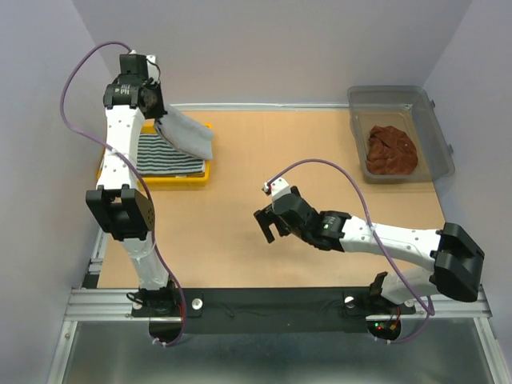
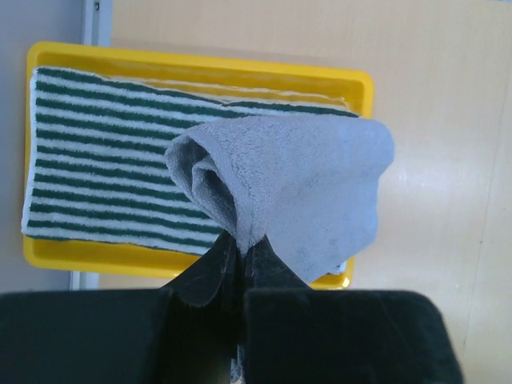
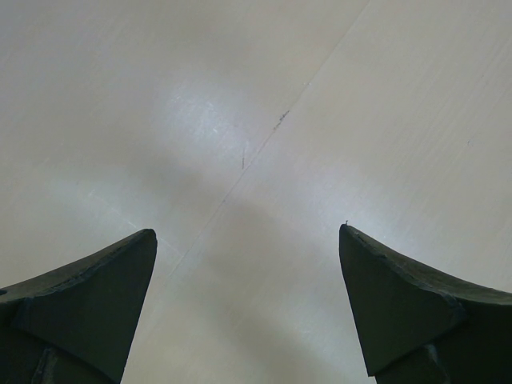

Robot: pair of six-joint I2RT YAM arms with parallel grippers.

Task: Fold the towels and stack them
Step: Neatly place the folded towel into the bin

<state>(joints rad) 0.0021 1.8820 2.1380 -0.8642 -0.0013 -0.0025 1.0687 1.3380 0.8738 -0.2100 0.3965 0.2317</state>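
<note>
Left gripper (image 2: 240, 248) jaws pinched tight on a bunched corner of the grey towel (image 2: 312, 184), which is held up off the surface. Behind it, a dark-and-white striped towel (image 2: 96, 160) lies flat in the yellow tray (image 2: 200, 60). The tray sits on the light wood table (image 2: 448, 120).

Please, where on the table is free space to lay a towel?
Free: the bare table between the yellow tray and the clear bin, beyond the right fingers. Crowded: the tray, filled by a striped towel, with the grey towel hanging over it from the left fingers.
</note>
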